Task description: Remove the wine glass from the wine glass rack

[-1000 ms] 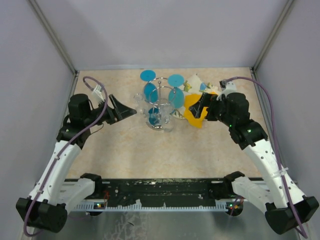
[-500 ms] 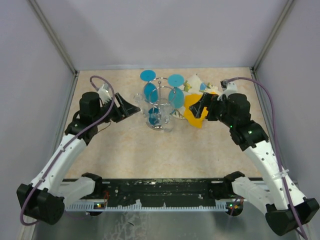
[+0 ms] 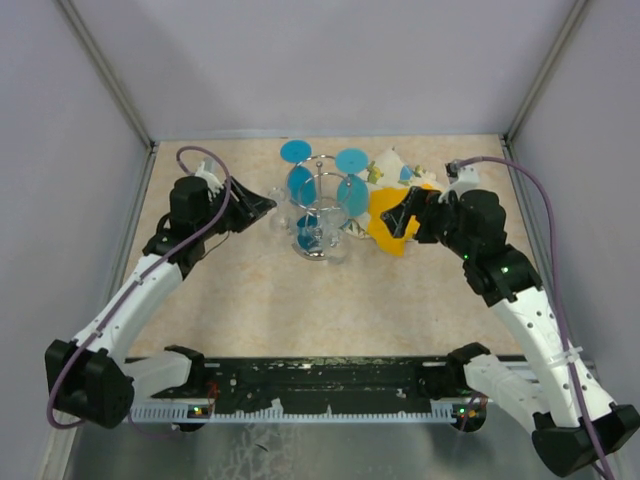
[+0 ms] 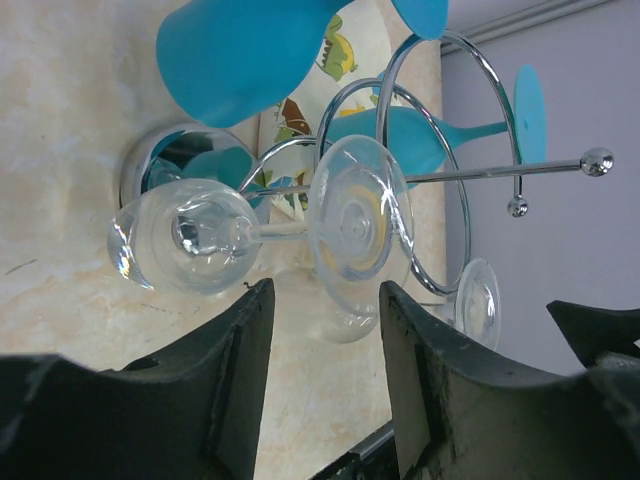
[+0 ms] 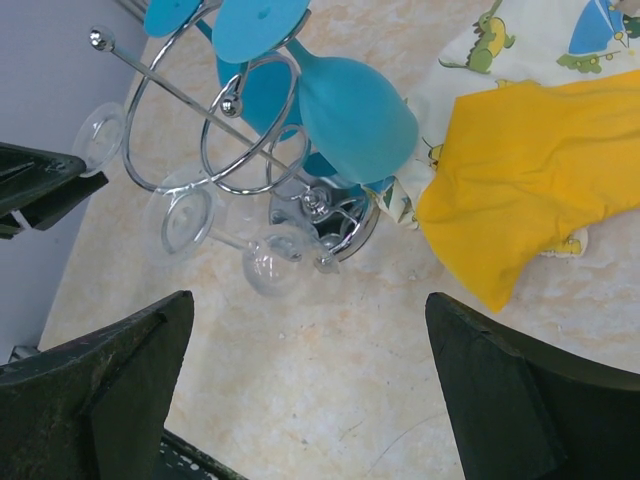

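Wine glass (image 4: 250,235): clear, hung upside down by its foot in a wire loop of the wine glass rack (image 4: 150,165), bowl low beside the round chrome base, stem crossing the loop. Contact between bowl and tabletop (image 3: 250,300): cannot tell. Task status, judged from present positions: early stage, with nothing grasped and nothing lifted. Outstanding: closing on the glass, sliding the foot out of the loop, carrying it clear of the rack. Left hand (image 4: 325,290): open to a moderate gap, holding nothing, fingers (image 4: 235,370) set either side of the line to the glass. Position of glass relative to left hand: straight ahead, roughly centred on the gap, beyond the fingertips, touching neither. From above: left hand just left of the rack. Right hand (image 5: 308,310): spread wide, empty, on the opposite side of the rack, next to the yellow cloth (image 5: 530,170), well apart from the glass. Check neighbours before closing: second clear glass (image 4: 478,300) on an adjacent loop, close to the left hand; blue glasses (image 4: 240,50) on the other loops. Probable hazard: knocking a neighbour or tipping the rack during withdrawal.
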Available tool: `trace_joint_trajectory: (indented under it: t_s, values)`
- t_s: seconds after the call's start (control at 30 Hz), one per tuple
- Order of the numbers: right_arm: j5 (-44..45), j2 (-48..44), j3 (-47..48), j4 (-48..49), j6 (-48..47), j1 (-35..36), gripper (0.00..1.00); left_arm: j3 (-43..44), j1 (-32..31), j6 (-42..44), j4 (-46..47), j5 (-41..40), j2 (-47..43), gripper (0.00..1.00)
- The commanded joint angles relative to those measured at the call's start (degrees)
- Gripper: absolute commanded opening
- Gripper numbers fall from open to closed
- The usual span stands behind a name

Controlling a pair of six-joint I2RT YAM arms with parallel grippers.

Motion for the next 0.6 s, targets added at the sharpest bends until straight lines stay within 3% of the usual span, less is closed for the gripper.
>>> trace_joint_trajectory:
  t_s: [0.0,0.4,0.57]
  values:
    - [0.84,-2.14,2.45,1.23,-0.9,-0.1,0.99,0.64,0.65,-2.2,5.03,-0.83,2.76,0.51]
    - [1.75,-2.45,2.97,0.43,-1.52,-0.1,0.99,1.0,2.15,-2.43,6.3,-2.8,2.89,0.45]
    - [1.77,-2.61,2.83,0.43,-1.52,-0.1,0.99,-0.39,2.73,-3.95,8.14,-3.77,1.09,0.54]
